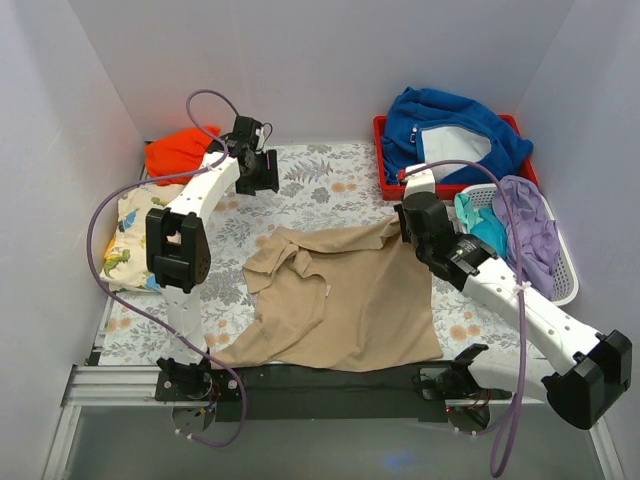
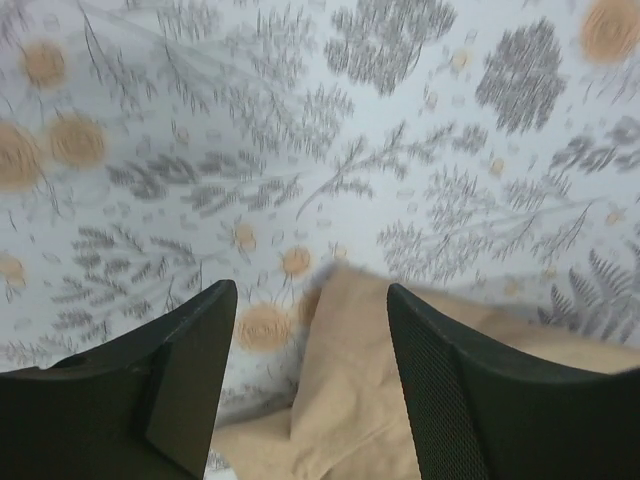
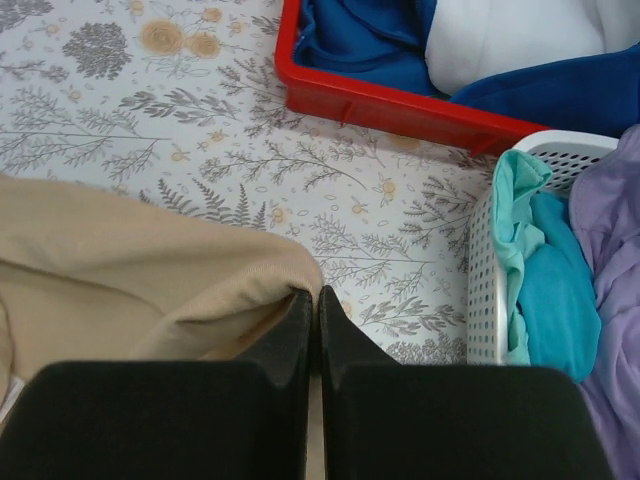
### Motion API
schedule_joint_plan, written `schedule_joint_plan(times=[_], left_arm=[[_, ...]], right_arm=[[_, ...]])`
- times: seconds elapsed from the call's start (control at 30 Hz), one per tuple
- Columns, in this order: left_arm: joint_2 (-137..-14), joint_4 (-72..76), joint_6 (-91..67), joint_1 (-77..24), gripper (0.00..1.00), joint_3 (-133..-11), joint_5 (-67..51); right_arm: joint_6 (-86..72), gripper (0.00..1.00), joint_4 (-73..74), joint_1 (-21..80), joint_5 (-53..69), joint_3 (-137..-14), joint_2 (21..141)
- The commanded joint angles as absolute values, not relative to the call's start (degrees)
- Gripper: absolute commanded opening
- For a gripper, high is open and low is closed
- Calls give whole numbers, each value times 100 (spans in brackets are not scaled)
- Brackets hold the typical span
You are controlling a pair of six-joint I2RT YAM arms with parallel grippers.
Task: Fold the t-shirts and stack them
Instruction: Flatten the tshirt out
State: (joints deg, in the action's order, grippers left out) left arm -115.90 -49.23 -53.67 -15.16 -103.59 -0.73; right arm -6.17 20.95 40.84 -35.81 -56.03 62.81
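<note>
The tan t-shirt (image 1: 340,300) lies in the middle of the table, towards its near edge, on the floral table cover (image 1: 330,185). It is plain beige, soft and matte. Its near and right parts are spread fairly flat, and the near hem reaches the table's near edge. Its left side is rumpled, with cloth doubled over itself in loose folds. Its far right corner is drawn up into a ridge that runs to the right gripper (image 1: 403,225).

In the right wrist view, the right gripper (image 3: 315,295) has its fingers pressed together, pinching a fold of the tan t-shirt (image 3: 130,260) at their tips. The cloth bunches and curves into the grip.

The left gripper (image 1: 258,170) hangs over the far left part of the table, apart from the shirt. In the left wrist view, the left gripper (image 2: 310,300) has its fingers spread with nothing between them. Below them are the table cover (image 2: 350,150) and an edge of the tan t-shirt (image 2: 350,380).

The orange t-shirt (image 1: 180,150) sits crumpled in the far left corner. Just near of it, the dinosaur-print t-shirt (image 1: 125,235) lies along the left edge.

At the far right, a blue fleece (image 1: 450,130) fills a red tray (image 1: 381,150). Just near of the tray, a white basket (image 1: 565,285) holds teal (image 1: 485,225) and purple (image 1: 530,225) garments.
</note>
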Motion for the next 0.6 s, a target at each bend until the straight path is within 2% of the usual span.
schedule_joint_plan(times=[0.0, 0.03, 0.2, 0.4, 0.57], left_arm=[[-11524, -5291, -5230, -1503, 61, -11189, 56], [-11392, -5195, -5186, -1512, 61, -11084, -774], [-10171, -4878, -5133, -2010, 61, -9366, -2073], [-8616, -4712, -6159, -2601, 62, -7500, -1530], [-7543, -4193, -7126, -2584, 63, -6041, -354]], right_arm=[[-106, 1, 1266, 3658, -3253, -5931, 6643], [-62, 1, 1266, 3604, -3165, -5967, 6732], [-26, 1, 1056, 3463, -2681, -6029, 7110], [-26, 1, 976, 3384, -2496, -6117, 7312], [-88, 1, 940, 3340, -2303, -6038, 7216]])
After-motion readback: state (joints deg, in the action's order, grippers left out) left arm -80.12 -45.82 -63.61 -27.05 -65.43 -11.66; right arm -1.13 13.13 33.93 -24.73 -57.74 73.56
